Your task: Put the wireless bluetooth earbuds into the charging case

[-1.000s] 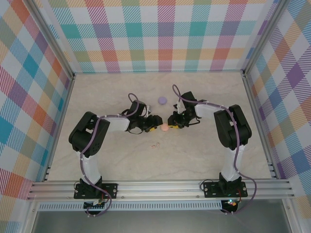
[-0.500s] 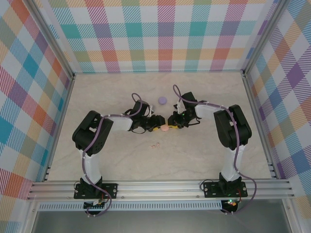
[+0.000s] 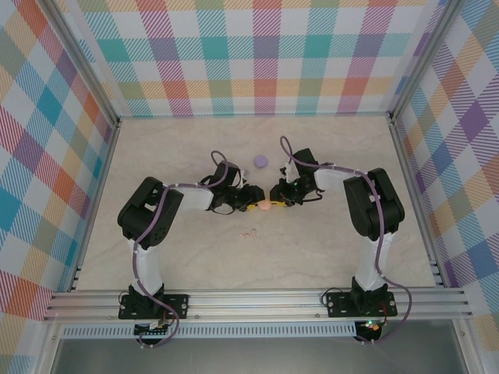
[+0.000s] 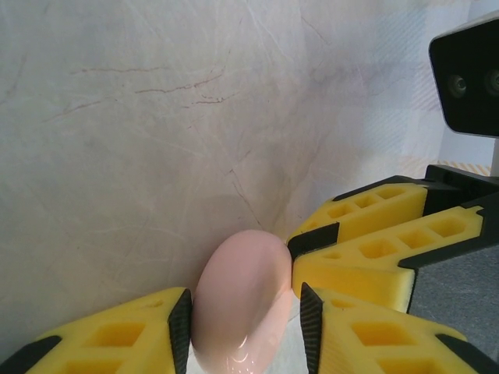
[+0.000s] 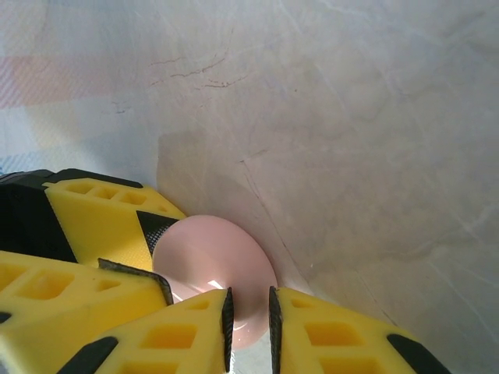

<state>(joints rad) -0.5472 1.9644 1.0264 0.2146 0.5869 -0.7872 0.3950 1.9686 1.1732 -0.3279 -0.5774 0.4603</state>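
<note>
Near the middle of the pale marbled worktop (image 3: 351, 257), the left gripper (image 3: 255, 207) and the right gripper (image 3: 275, 199) meet tip to tip at a pale pink round glossy charging case (image 3: 265, 206). In the left wrist view the left gripper (image 4: 245, 323) has its jaws closing around the pink case (image 4: 238, 304), a black pad at each side between the yellow fingers (image 4: 117, 339). The right gripper's fingers (image 4: 374, 253) touch the case's rim from the other side. In the right wrist view the right gripper (image 5: 248, 315) has its jaws almost together, nipping the rim of the pink case (image 5: 214, 257) in the narrow gap. One finger of the left gripper (image 5: 109, 218) lies against the case beside them.

The tiny pale wireless bluetooth earbuds (image 3: 249, 231) lie loose on the worktop, a little toward the near edge from the pink case and apart from both grippers. They are too small to count. A lilac round case (image 3: 260, 161) sits toward the far edge, clear of both arms
</note>
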